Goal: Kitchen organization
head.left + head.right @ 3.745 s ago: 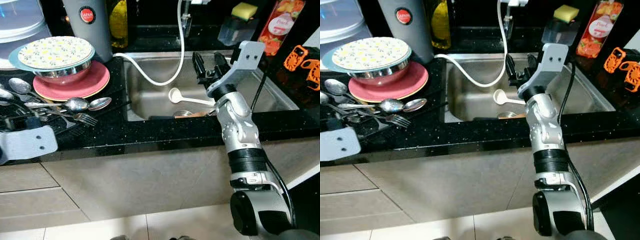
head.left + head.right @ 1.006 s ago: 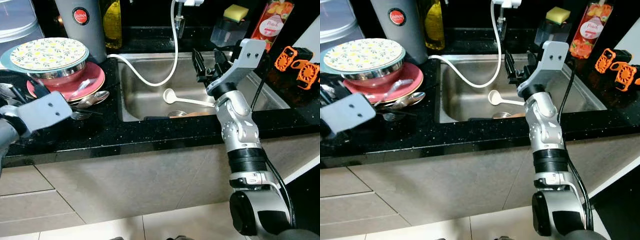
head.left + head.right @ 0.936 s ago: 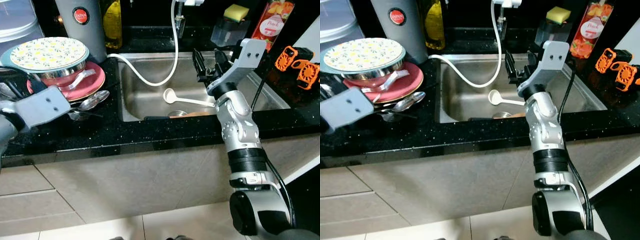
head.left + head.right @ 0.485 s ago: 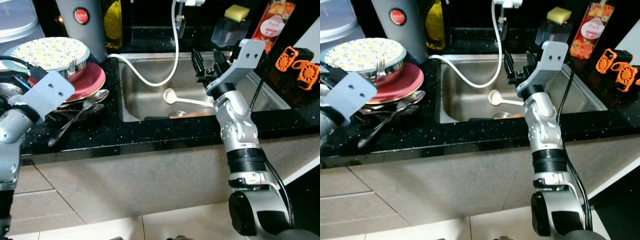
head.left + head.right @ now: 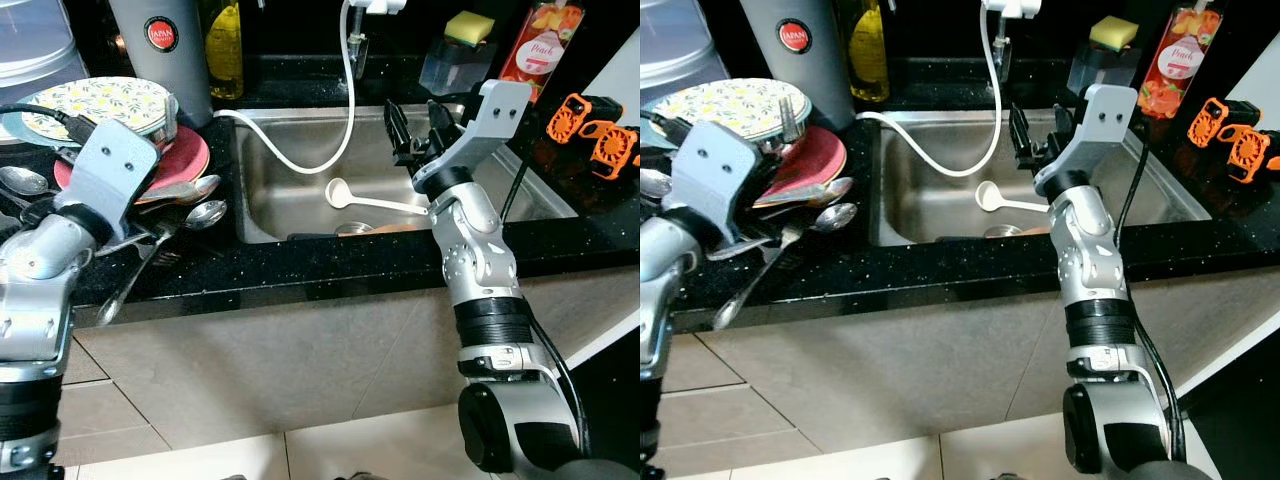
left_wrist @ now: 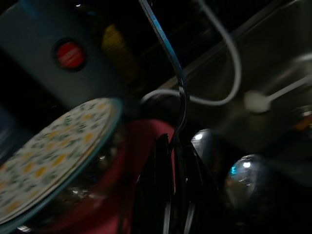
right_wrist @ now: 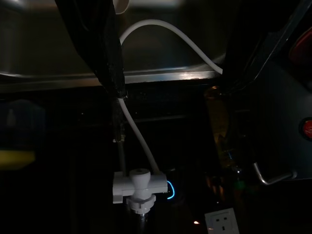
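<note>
While the left hand [image 6: 175,146] sits low over the cutlery at the left of the black surface [image 5: 300,265], its fingers are clenched on a thin metal utensil handle [image 6: 168,63] that rises between them in the left wrist view; which piece of cutlery it belongs to cannot be told. Loose spoons [image 5: 205,212] lie on the surface just beside the hand, touching the rim of a red plate [image 5: 195,150]. On that plate stands a metal bowl [image 5: 790,135] covered by a yellow-flowered plate [image 5: 100,100]. A grey flask with a red badge [image 5: 160,45] stands behind the stack.

Right hand [image 5: 415,125] hovers above the steel sink [image 5: 300,195], fingers parted and holding nothing; right wrist view shows the two fingers well apart. A white ladle [image 5: 370,198] lies in the sink basin below it. White hose [image 5: 335,110] curves from the tap down across the sink's left rim.

Behind the sink: yellow sponge [image 5: 465,25] on a holder, red soap bottle [image 5: 545,45]. Orange clips [image 5: 590,120] lie at far right of the surface.
</note>
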